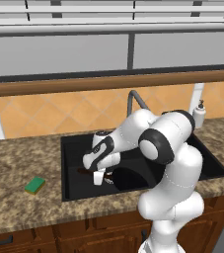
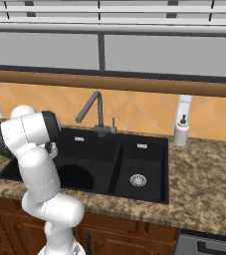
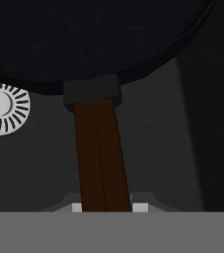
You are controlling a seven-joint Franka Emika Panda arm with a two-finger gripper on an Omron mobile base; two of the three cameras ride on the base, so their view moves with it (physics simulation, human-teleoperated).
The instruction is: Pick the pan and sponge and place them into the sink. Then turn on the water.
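The jaws sit close on either side of the pan's thin brown handle (image 3: 102,158), which runs straight up between them in the hand view, so the gripper (image 1: 99,177) reads as closed on that handle around the middle of its length, low inside the left basin of the sink (image 1: 76,190). The pan (image 3: 84,39) itself spreads dark and round beyond the handle's socket, with the left basin's silver drain (image 3: 2,105) peeking out beside its rim; whether the pan rests on the basin floor or hangs just above it cannot be told. Judged by its look, the pan is stiff and fairly heavy for its size, and held around the middle of the handle its weight would tend to lever the bowl downward, so a hold nearer the socket would be steadier (the smooth handle may also slip in a light pinch). The right basin shows its own drain (image 2: 138,180) and holds nothing else that can be seen, and no stream falls from the faucet (image 2: 92,107). The sponge (image 1: 35,185) lies flat on the granite counter (image 1: 15,158) to the left of the sink, well apart from the hand; it looks soft and light, likely to squash under the jaws, and is best taken across its short sides. A soap dispenser (image 2: 181,130) stands at the back right of the sink
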